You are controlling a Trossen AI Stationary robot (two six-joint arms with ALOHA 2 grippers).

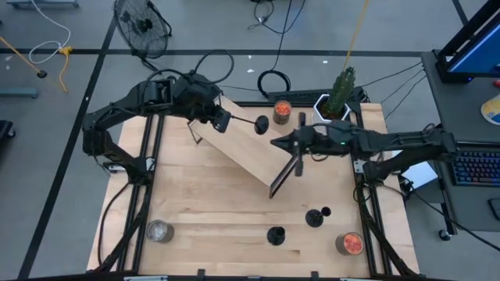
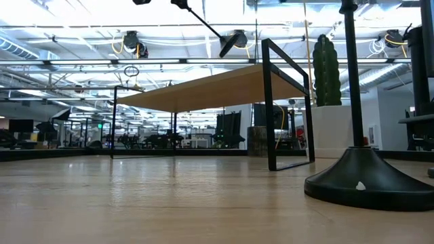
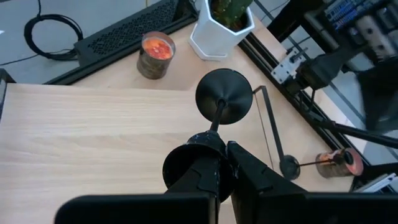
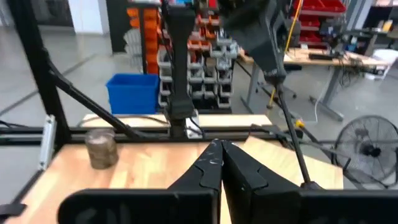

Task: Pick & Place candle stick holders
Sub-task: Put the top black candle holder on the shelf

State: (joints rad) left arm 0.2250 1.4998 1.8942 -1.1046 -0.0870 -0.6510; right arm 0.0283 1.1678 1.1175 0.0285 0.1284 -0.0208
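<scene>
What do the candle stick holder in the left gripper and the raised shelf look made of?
Candle stick holder: looks like matte black metal, possibly painted; the base is thin and even with a faint sheen and the stem is a thin rod. It could be plastic.
Raised shelf: the top is light wood or wood-look board with visible grain, and the thin black frame, probably metal, has square-edged legs.

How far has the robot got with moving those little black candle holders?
Nothing looks placed yet: the wooden shelf carries no holder. In hand: the left gripper is shut on one candle holder, carried tilted above the shelf. The right gripper is shut and empty near the shelf's end. Left to do: the two holders standing on the table near the front edge.
</scene>
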